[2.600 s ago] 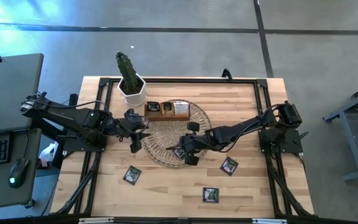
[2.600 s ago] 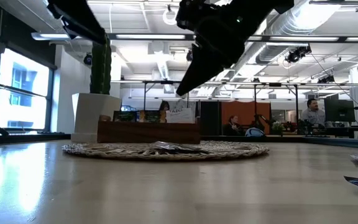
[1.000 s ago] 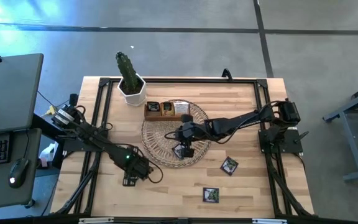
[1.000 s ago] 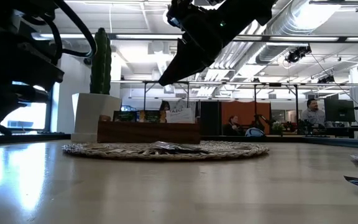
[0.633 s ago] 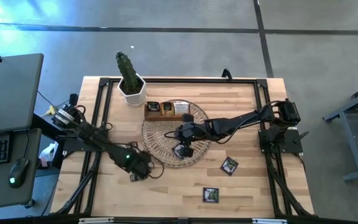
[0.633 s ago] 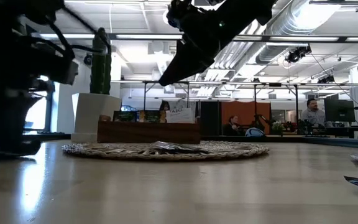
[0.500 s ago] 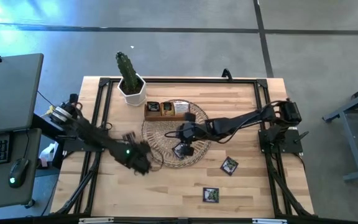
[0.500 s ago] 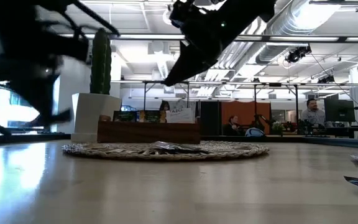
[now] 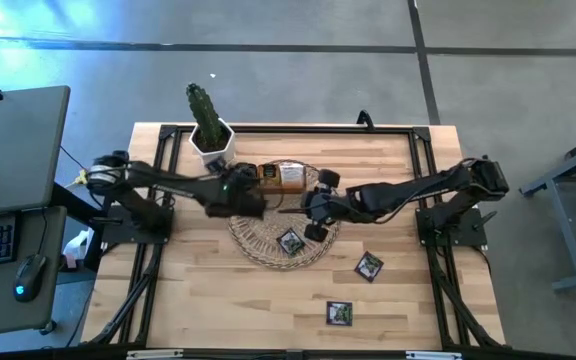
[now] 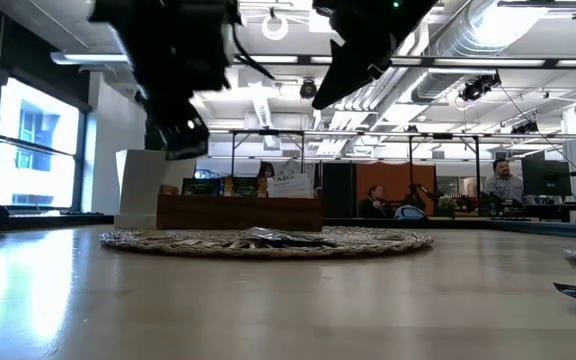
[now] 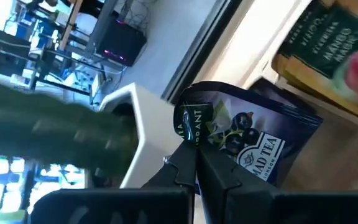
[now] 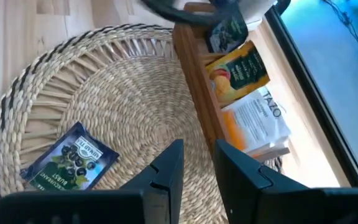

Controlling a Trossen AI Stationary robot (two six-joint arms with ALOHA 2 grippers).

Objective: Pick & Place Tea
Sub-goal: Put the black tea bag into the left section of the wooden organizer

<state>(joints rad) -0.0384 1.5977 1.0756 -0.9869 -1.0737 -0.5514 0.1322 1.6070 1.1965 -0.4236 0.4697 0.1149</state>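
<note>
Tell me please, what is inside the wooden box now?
The wooden box holds upright sachets: a dark one, a yellow-orange mango one and white-orange ones. The left claw holds a dark sachet at its end compartment. The bottom of the box is hidden.

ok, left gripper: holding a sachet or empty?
Holding. Left gripper is shut on a dark purple sachet, over the box.

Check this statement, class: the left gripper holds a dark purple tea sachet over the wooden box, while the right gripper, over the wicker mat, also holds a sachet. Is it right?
One part is wrong. The right gripper holds nothing: the right wrist view shows its fingers apart over the wicker mat, with nothing between them. The left gripper does hold a dark purple tea sachet over the wooden box.
</note>
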